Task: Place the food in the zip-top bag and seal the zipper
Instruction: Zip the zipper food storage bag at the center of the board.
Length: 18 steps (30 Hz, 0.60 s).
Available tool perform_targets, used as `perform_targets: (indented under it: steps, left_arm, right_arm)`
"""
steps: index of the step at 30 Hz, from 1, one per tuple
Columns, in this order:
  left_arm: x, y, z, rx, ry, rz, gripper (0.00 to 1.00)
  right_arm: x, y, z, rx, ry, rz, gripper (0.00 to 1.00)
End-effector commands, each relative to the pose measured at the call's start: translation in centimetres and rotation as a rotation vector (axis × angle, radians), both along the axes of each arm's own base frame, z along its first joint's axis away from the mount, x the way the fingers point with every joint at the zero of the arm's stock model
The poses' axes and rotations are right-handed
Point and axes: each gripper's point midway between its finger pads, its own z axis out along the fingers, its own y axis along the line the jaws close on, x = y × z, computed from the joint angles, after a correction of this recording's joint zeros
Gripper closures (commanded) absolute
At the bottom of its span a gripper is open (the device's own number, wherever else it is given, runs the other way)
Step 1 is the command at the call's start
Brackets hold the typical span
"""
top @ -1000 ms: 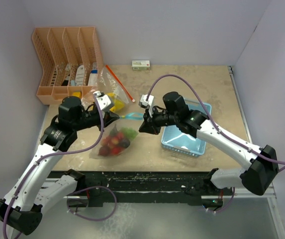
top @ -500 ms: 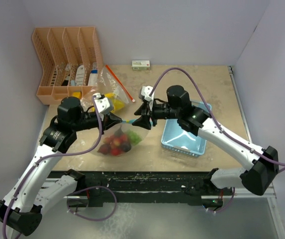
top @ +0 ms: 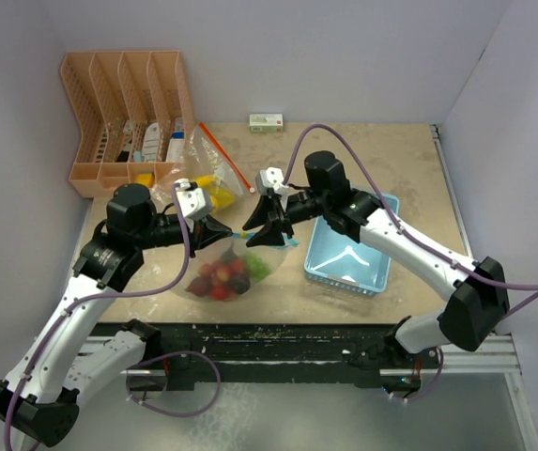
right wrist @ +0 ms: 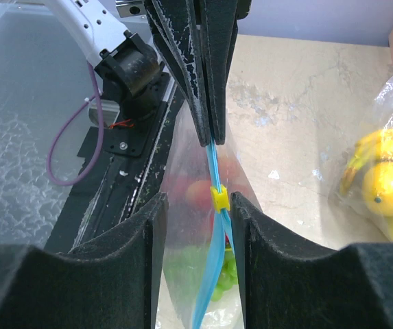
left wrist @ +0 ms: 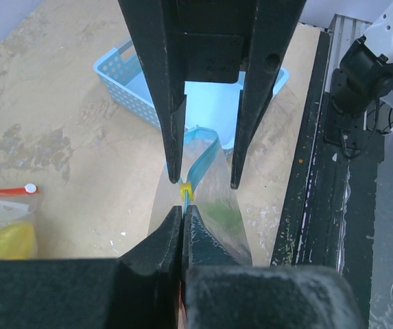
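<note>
The left gripper's (left wrist: 182,209) jaws are clamped together on the bag's (top: 209,256) blue zipper strip (right wrist: 213,168). The right gripper's (right wrist: 197,202) jaws stand apart, straddling the yellow slider (right wrist: 217,199). The food (top: 223,276) lies inside the bag.

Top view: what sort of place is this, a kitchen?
Probably a robot test bench, not a kitchen: plain white walls box in a scuffed table, a left arm and a right arm are bolted at its near edge, and the bag holds toy-like food beside a blue basket.
</note>
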Motion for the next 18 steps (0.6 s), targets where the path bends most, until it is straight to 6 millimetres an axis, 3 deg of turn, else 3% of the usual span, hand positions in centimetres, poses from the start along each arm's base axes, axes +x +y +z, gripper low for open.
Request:
perform_targets:
  steps: [1,18]
  left_arm:
    - [-0.4,-0.1,2.3,-0.037,-0.091,-0.033,1.0]
    - [-0.4,0.0,2.2,-0.037,-0.092,-0.024,1.0]
  right_arm:
    - [-0.3,-0.2,2.0,0.06,-0.036,0.076,0.56]
    - [1.2,0.8,1.6,0.038,0.014,0.042,0.55]
